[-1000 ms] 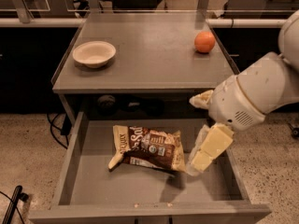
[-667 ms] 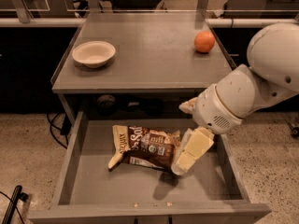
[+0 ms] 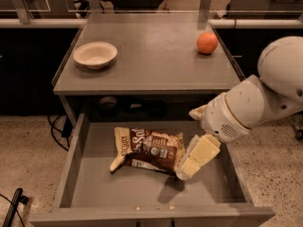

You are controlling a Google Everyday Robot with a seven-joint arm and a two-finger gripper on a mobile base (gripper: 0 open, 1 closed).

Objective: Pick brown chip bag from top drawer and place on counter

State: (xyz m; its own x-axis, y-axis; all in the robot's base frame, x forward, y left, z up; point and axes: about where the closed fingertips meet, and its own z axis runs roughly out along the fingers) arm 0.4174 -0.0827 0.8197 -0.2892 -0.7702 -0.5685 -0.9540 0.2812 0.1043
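The brown chip bag lies on the floor of the open top drawer, a little left of the middle, its cream ends pointing left and right. My gripper is down inside the drawer at the bag's right end and touches or overlaps that edge. The white arm reaches in from the right. The grey counter sits above and behind the drawer.
A cream bowl stands at the counter's left side. An orange sits at the counter's back right. A black cable lies on the speckled floor at the lower left.
My gripper has moved left and slightly down inside the drawer, from beside the bag to its right end. The bag has not moved.
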